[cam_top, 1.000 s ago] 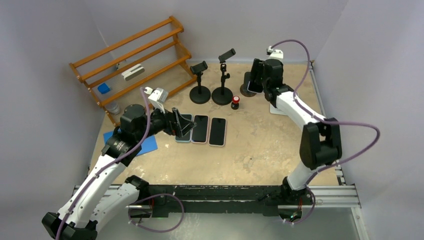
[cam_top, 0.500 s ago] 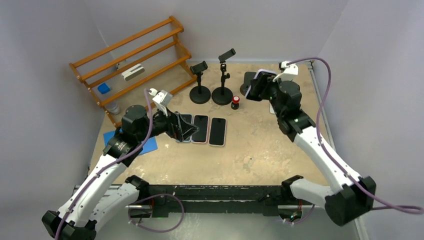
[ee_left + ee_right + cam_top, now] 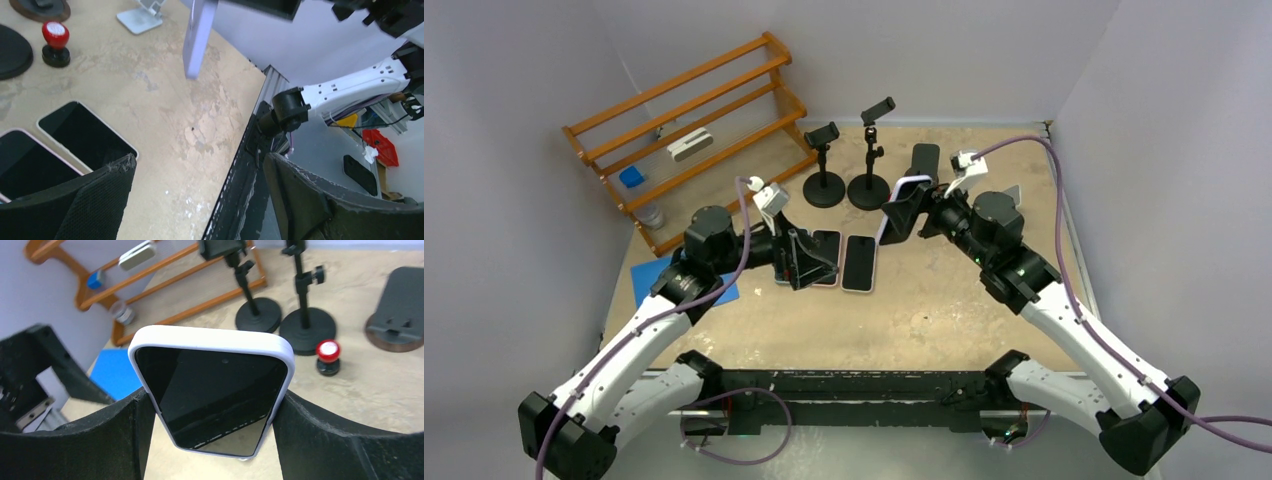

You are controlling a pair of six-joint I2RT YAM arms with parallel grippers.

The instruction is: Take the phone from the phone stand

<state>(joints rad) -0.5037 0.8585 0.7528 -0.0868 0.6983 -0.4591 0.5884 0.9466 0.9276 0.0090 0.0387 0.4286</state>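
My right gripper [image 3: 909, 215] has swung the phone [image 3: 210, 385] off its stand [image 3: 924, 160], now ahead and right of the fingers [image 3: 100, 440]. They clamp its long edges, length running across them; my left gripper [image 3: 809, 262] gapes empty.

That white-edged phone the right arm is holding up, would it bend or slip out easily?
Probably stiff: the phone stands straight in the right gripper with no sag. Its glossy screen and smooth white case look slippery, so a grip by the two side edges might slide. The glass face is likely fragile if dropped onto the table.
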